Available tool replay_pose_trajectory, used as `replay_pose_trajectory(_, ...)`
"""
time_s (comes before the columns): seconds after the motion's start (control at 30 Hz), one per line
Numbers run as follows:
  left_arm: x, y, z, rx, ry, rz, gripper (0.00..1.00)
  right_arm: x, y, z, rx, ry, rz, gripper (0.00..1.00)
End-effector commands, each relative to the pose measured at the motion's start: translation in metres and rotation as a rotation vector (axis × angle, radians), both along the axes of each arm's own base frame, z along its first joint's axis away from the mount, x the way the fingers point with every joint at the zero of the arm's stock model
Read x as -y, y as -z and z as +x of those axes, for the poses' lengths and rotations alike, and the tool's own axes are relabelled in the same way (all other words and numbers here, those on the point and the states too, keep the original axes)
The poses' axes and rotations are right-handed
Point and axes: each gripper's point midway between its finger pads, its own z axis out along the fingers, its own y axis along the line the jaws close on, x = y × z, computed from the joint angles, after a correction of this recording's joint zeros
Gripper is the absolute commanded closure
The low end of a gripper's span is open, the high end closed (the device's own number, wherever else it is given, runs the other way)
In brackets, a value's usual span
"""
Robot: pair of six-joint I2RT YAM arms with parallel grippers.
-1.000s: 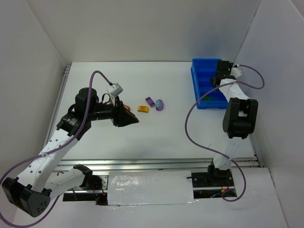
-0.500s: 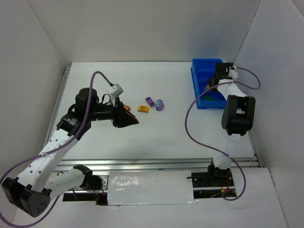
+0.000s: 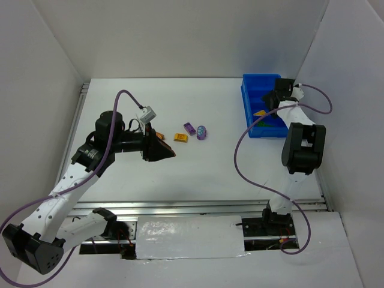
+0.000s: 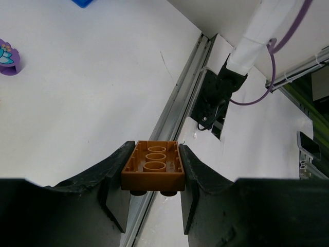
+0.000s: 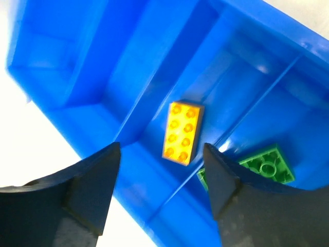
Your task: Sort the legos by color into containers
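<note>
My left gripper (image 3: pixel 161 148) is shut on a brown brick (image 4: pixel 153 165) and holds it above the table, left of the loose bricks. A yellow-orange brick (image 3: pixel 180 137), a purple brick (image 3: pixel 189 128) and a round purple piece (image 3: pixel 201 132) lie mid-table. The blue tray (image 3: pixel 253 90) stands at the far right. My right gripper (image 5: pixel 162 154) is open and empty above it. Below it a yellow brick (image 5: pixel 182 132) lies in one compartment and a green brick (image 5: pixel 267 167) in the one beside it.
White walls close in the table on the left, back and right. A metal rail (image 3: pixel 180 207) runs along the near edge, and another (image 3: pixel 82 96) along the left. The right arm's purple cable (image 3: pixel 240 150) loops over the table left of the tray.
A yellow brick now lies in the tray under my right gripper, where none showed a second ago. The right wrist shifted slightly. The left arm has not moved.
</note>
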Motion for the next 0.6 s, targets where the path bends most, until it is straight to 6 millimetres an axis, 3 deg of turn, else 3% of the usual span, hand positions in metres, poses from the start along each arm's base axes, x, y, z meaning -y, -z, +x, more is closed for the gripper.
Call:
replay_pose_trajectory(0.0,0.002,-0.021,0.001,0.067,0.007,-0.032,1.0,-0.008,-0.07,-0.006,0.168,-0.047,-0.009,0.26)
replay_pose_trajectory(0.13,0.005,-0.028,-0.002,0.078,0.03,-0.061,1.0,-0.046,-0.109,-0.018,0.274,-0.217,0.051,0.15)
replay_pose_trajectory(0.17,0.005,-0.029,-0.004,0.077,0.045,-0.07,1.0,-0.054,-0.122,-0.026,0.299,-0.251,0.048,0.01)
replay_pose_trajectory(0.2,0.006,-0.033,-0.003,0.081,0.046,-0.085,1.0,-0.064,-0.127,-0.031,0.312,-0.284,0.056,0.0)
replay_pose_trajectory(0.23,0.007,-0.033,-0.004,0.077,0.055,-0.092,1.0,-0.079,-0.151,-0.04,0.375,-0.345,0.071,0.0)
replay_pose_trajectory(0.27,0.008,-0.034,-0.005,0.069,0.057,-0.099,1.0,-0.088,-0.145,-0.05,0.375,-0.381,0.084,0.0)
replay_pose_trajectory(0.33,0.009,-0.037,-0.002,0.073,0.055,-0.11,1.0,-0.111,-0.169,-0.067,0.448,-0.473,0.084,0.0)
replay_pose_trajectory(0.37,0.011,-0.038,0.0,0.061,0.055,-0.117,1.0,-0.121,-0.163,-0.075,0.45,-0.525,0.095,0.0)
replay_pose_trajectory(0.5,0.014,-0.05,0.005,0.051,0.051,-0.139,1.0,-0.185,-0.186,-0.117,0.551,-0.919,0.171,0.0)
replay_pose_trajectory(0.53,0.015,-0.052,0.006,0.047,0.053,-0.143,1.0,-0.205,-0.19,-0.137,0.569,-1.057,0.202,0.0)
replay_pose_trajectory(0.57,0.016,-0.056,0.006,0.054,0.057,-0.149,1.0,-0.214,-0.196,-0.145,0.602,-1.12,0.199,0.0)
